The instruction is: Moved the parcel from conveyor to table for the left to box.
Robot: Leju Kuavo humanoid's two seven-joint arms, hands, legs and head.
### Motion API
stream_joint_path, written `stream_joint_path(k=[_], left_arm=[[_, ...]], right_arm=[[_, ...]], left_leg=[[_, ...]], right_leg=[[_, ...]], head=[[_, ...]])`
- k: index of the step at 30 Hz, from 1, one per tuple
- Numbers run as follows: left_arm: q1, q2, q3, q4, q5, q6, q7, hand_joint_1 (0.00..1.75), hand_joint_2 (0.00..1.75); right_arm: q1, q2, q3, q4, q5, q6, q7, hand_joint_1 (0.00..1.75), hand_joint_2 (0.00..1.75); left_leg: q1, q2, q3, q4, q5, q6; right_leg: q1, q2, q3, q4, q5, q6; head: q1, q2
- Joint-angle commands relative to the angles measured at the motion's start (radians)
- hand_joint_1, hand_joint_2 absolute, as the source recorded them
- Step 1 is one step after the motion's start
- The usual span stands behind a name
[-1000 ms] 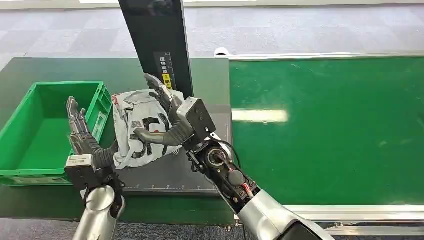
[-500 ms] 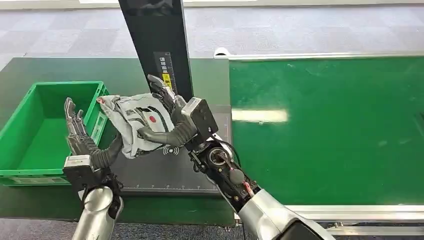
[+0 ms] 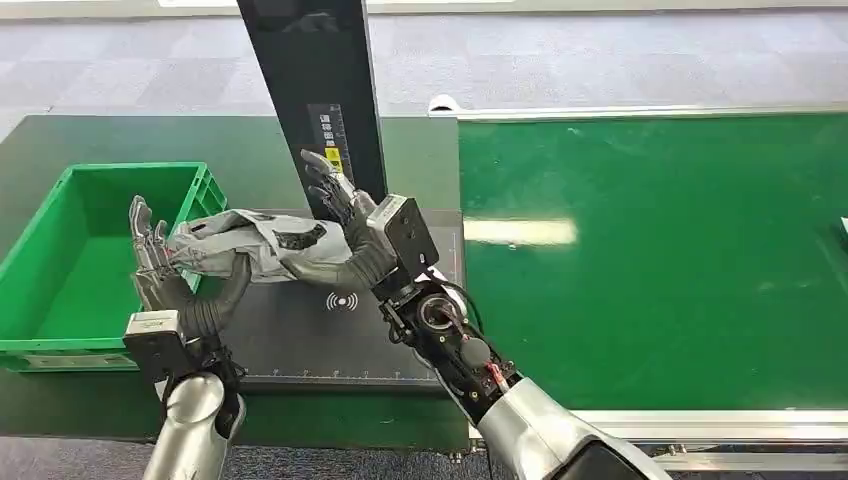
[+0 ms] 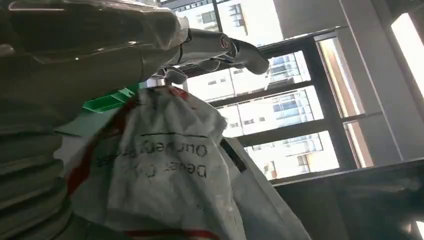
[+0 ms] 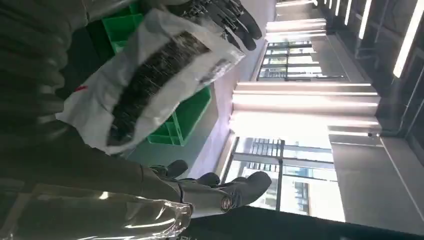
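Observation:
The parcel (image 3: 255, 245), a crumpled white and grey plastic bag with black print, hangs flat above the dark scan plate (image 3: 330, 345), beside the right wall of the green crate (image 3: 40, 235). My right hand (image 3: 345, 235) grips its right end, thumb beneath and fingers behind. My left hand (image 3: 170, 275) stands upright at the bag's left end, fingers straight, thumb curved under the bag and touching it. In the left wrist view the parcel (image 4: 165, 165) lies against the palm under the outstretched fingers (image 4: 200, 42). The right wrist view has the parcel (image 5: 150, 75) clamped below dark fingertips (image 5: 225, 15).
A black upright post (image 3: 315, 90) rises just behind the right hand. The green conveyor belt (image 3: 650, 250) spreads to the right, with a metal rail along its near side. The crate's inside is bare, and the dark green table (image 3: 90, 140) reaches behind it.
The right hand has tipped the parcel from standing to lying flat and swung its far end left toward the crate. The left hand's thumb now sits under the bag's left end.

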Motion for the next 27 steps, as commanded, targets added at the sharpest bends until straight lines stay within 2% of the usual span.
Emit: stream_joint_path(k=[1,5,10,15,18,21,24,25,27], left_arm=[[-0.02,0.011,-0.029,-0.007,-0.002,-0.012,0.005,0.0,1.75],[-0.116,0.009,-0.172,0.024,-0.059,-0.001,0.005,0.0,1.75],[-0.275,-0.049,-0.281,0.21,-0.132,0.013,0.005,0.0,1.75],[-0.376,-0.079,-0.308,0.353,-0.151,0.038,0.005,0.0,1.75],[-0.466,-0.095,-0.308,0.534,-0.18,0.054,0.005,0.0,1.75],[-0.526,-0.119,-0.3,0.632,-0.17,0.049,0.005,0.0,1.75],[-0.559,-0.127,-0.345,0.74,-0.153,0.051,0.005,0.0,1.75],[-0.559,-0.127,-0.345,0.74,-0.153,0.051,0.005,0.0,1.75],[-0.559,-0.127,-0.345,0.74,-0.153,0.051,0.005,0.0,1.75]], right_arm=[[-0.036,0.005,-0.065,0.072,0.033,0.016,-0.008,0.0,1.75],[-0.031,0.005,-0.112,0.065,0.062,0.029,-0.015,0.0,1.75],[0.0,0.005,-0.183,0.03,0.114,0.032,-0.012,0.0,1.75],[0.031,0.005,-0.221,0.005,0.137,0.046,-0.023,0.0,1.75],[0.056,0.005,-0.254,-0.029,0.133,0.072,-0.041,0.0,1.75],[0.067,0.004,-0.28,-0.055,0.122,0.07,-0.046,0.0,1.75],[0.114,-0.005,-0.364,-0.12,0.138,0.079,-0.053,0.0,1.75],[0.114,-0.005,-0.364,-0.12,0.138,0.079,-0.053,0.0,1.75],[0.114,-0.005,-0.364,-0.12,0.138,0.079,-0.053,0.0,1.75]], left_leg=[[0.0,0.0,-0.001,0.0,0.001,0.0],[0.001,-0.004,-0.003,0.001,0.001,0.0],[0.001,-0.008,-0.004,0.001,0.003,0.001],[0.0,-0.005,-0.001,0.001,0.001,0.0],[0.0,-0.005,0.0,0.001,0.001,0.0],[0.0,-0.005,-0.001,0.001,0.001,0.0],[0.0,-0.005,-0.001,0.001,0.001,0.001],[0.0,-0.007,-0.002,0.001,0.002,0.001],[0.0,-0.004,-0.001,0.001,0.001,0.001]], right_leg=[[0.001,-0.001,-0.001,-0.001,0.001,0.0],[0.001,-0.005,-0.002,0.0,0.0,0.0],[0.001,-0.009,-0.001,0.0,0.0,0.0],[0.0,-0.005,0.0,0.0,0.001,0.0],[0.0,-0.006,0.001,-0.001,0.001,-0.001],[0.0,-0.005,0.0,0.0,0.001,0.0],[0.0,-0.005,0.0,0.0,0.001,0.0],[0.001,-0.008,0.0,-0.001,0.002,0.0],[0.0,-0.004,0.0,-0.001,0.001,0.0]], head=[[0.0,0.0],[0.0,0.0],[0.0,0.0],[0.0,0.0],[0.0,0.0],[0.0,0.0],[0.0,0.0],[0.0,0.0],[0.0,0.0]])
